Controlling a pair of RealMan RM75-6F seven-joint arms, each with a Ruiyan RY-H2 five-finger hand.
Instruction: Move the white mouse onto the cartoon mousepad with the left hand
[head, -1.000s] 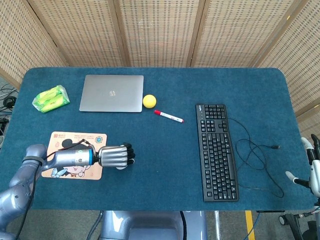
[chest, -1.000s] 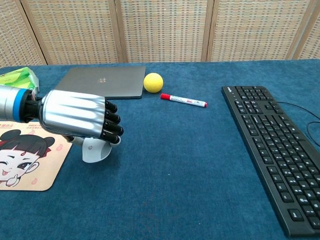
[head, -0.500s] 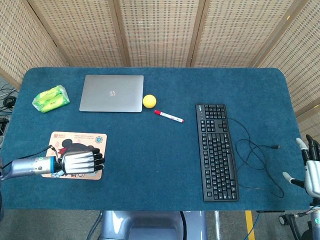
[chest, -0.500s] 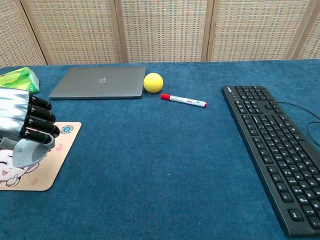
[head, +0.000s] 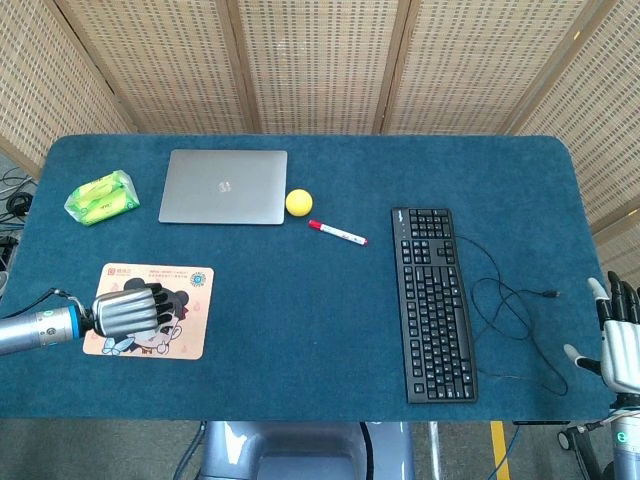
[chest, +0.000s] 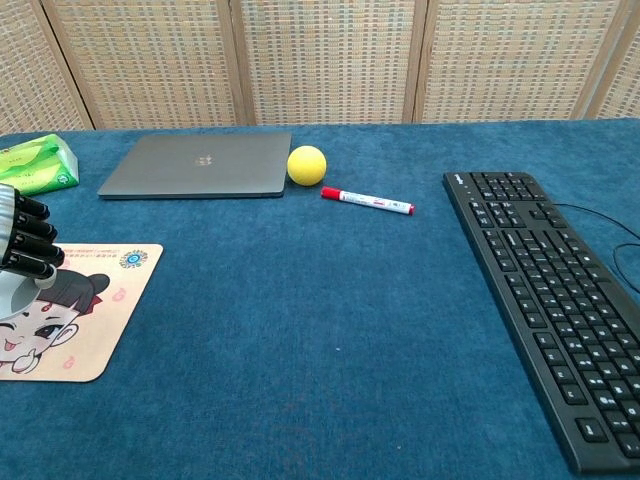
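Observation:
The cartoon mousepad (head: 188, 283) (chest: 92, 318) lies at the table's front left. My left hand (head: 128, 311) (chest: 24, 244) is over the pad's left half, fingers curled down around the white mouse. The head view hides the mouse under the hand. In the chest view only a pale sliver of the white mouse (chest: 14, 292) shows below the fingertips, at the frame's left edge, resting on the pad. My right hand (head: 616, 341) hangs off the table's front right corner, fingers apart and holding nothing.
A closed grey laptop (head: 224, 186) lies at the back left, with a green packet (head: 101, 197) left of it. A yellow ball (head: 298, 202) and a red marker (head: 337, 233) sit mid-table. A black keyboard (head: 433, 303) and its cable (head: 512, 312) occupy the right.
My left hand has slid leftward with the mouse, from the bare cloth right of the pad onto the pad's left half. The right hand has shifted slightly at the table corner.

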